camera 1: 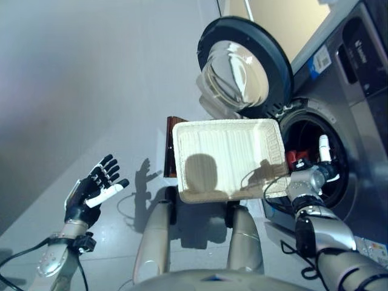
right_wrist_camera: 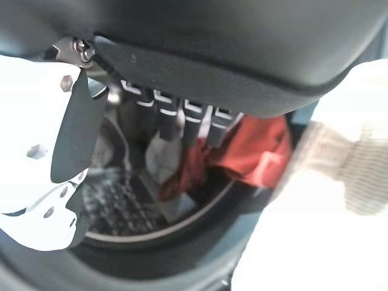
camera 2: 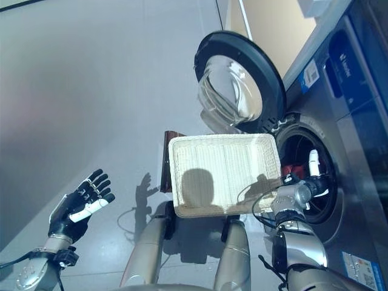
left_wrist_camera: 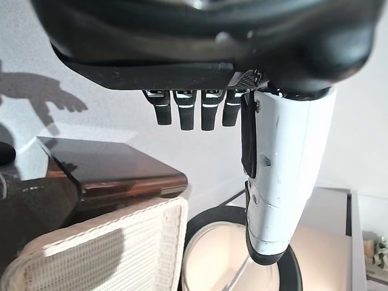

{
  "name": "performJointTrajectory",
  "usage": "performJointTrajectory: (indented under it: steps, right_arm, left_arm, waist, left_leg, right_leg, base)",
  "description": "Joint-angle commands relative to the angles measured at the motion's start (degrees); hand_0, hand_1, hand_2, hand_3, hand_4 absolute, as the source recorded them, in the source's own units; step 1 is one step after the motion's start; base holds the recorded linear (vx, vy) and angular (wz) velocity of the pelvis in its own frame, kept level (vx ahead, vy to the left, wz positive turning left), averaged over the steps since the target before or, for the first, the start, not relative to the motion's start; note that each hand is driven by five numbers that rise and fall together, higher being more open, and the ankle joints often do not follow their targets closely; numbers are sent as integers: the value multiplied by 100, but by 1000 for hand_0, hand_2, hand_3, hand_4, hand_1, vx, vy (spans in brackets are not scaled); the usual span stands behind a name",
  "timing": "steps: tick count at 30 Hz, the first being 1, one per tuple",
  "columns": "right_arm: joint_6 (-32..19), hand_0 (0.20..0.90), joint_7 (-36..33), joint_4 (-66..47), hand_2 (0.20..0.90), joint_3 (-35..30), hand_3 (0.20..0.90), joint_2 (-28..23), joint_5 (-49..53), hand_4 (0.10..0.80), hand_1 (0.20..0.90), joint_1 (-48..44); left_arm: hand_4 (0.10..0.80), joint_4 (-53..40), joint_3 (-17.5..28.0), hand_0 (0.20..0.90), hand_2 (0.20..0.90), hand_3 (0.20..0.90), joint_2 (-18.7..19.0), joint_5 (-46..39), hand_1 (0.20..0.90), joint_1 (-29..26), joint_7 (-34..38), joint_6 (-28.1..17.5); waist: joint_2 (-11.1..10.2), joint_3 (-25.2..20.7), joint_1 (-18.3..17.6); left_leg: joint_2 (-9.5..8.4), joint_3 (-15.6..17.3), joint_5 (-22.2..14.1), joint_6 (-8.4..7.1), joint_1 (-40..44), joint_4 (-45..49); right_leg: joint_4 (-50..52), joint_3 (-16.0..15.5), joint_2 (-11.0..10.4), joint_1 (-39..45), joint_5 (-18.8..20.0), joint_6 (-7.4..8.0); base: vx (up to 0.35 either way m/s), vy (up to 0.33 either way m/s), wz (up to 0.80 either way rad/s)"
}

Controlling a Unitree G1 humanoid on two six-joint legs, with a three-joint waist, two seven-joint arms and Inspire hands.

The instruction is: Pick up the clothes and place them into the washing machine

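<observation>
Here, red clothes (right_wrist_camera: 248, 151) beyond right hand (camera 1: 312, 173), inside drum.

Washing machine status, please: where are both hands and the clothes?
Left hand open, idle. Right hand open at drum mouth. Red garment inside washing machine. White basket empty; door open.

Head stereo downward; wrist views close.

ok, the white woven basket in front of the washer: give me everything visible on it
The white woven laundry basket is rectangular with rounded corners, a rolled rim and a mesh-like weave. It looks empty, its bottom bare. It sits on a dark brown stand just before the washing machine's open round door, close beside the drum opening. The right hand reaches past its right edge; whether they touch is unclear.
</observation>
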Motion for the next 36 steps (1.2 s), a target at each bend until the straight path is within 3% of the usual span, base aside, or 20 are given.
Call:
performJointTrajectory:
  steps: [1, 15, 23, 36]
  right_arm:
    - [-320, 900, 238, -627, 900, 403, 900, -159, -630, 800, 900, -168]
    - [166, 900, 224, -472, 900, 1050, 900, 359, -1951, 800, 900, 605]
    - [374, 900, 331, -1302, 900, 1688, 900, 372, -3152, 800, 900, 1285]
    - [565, 900, 615, -1443, 900, 1609, 900, 587, -3662, 800, 900, 2358]
  left_arm:
    - [800, -329, 376, 900, 900, 900, 97, 213, 900, 17, -18, -492]
    - [800, -115, 433, 900, 900, 900, -290, 686, 900, -62, 68, -547]
    - [800, 32, 571, 900, 900, 900, -575, 959, 900, -5, 86, -574]
    - [800, 468, 717, 900, 900, 900, -1123, 1449, 900, 111, 142, -487]
  waist:
    - [-154, -126, 107]
    - [-239, -120, 100]
    - [-345, -208, 80]
    - [-540, -643, 118]
  left_leg:
    - [44, -189, 703, -220, 273, -1142]
    - [135, -123, 962, -264, 1412, -2049]
    - [162, -100, 966, -290, 1801, -2224]
    - [224, 2, 837, -314, 2907, -2708]
  right_leg:
    - [-842, 12, -185, 515, 389, 238]
    - [-1930, -225, -124, 1693, 754, 338]
    - [-2371, -319, -113, 2217, 894, 384]
    - [-2825, -525, 0, 3280, 880, 451]
  base:
    - [83, -6, 0]
    - [62, -12, -1]
    - [49, -10, -3]
    - [101, 8, -2]
